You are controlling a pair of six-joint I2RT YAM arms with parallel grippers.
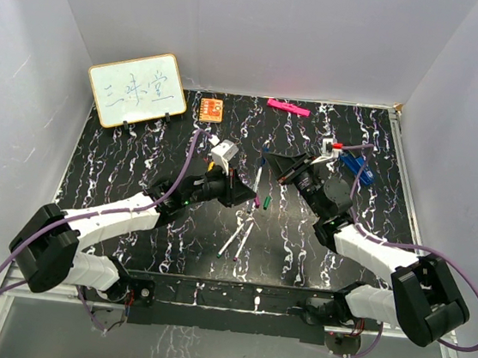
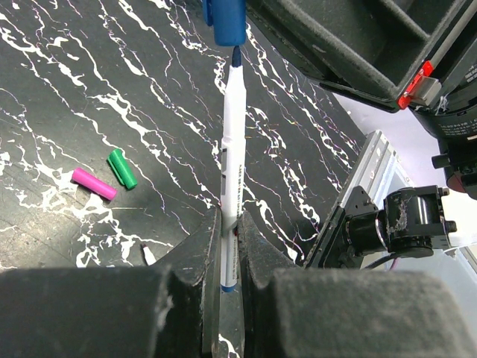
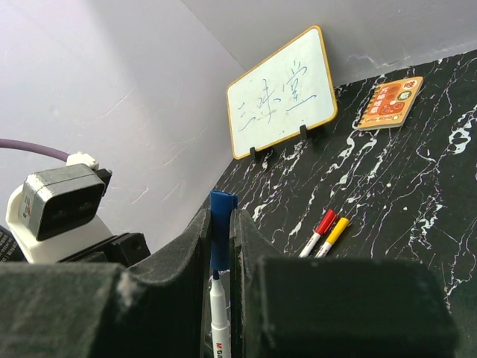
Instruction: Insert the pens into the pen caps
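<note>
My left gripper [image 2: 229, 224] is shut on the lower barrel of a white pen [image 2: 233, 134] with a blue tip. The pen points at a blue pen cap [image 2: 225, 19], and its tip sits right at the cap's mouth with the barrel outside. My right gripper [image 3: 220, 224] is shut on that blue cap [image 3: 222, 205], with the pen [image 3: 218, 313] just below it. In the top view the two grippers meet over mid-table around the pen [image 1: 259, 180]. A green cap [image 2: 122, 168] and a pink-purple cap [image 2: 94, 183] lie loose on the table. A red-capped pen [image 3: 319, 230] and a yellow-capped pen [image 3: 333, 234] lie side by side.
Two uncapped pens [image 1: 237, 237] lie near the front middle of the black marbled table [image 1: 119, 174]. A whiteboard [image 1: 137, 90], an orange notebook [image 1: 211, 108] and a flat pink bar [image 1: 287, 108] sit along the back. A blue clip piece [image 1: 357, 165] lies at the right.
</note>
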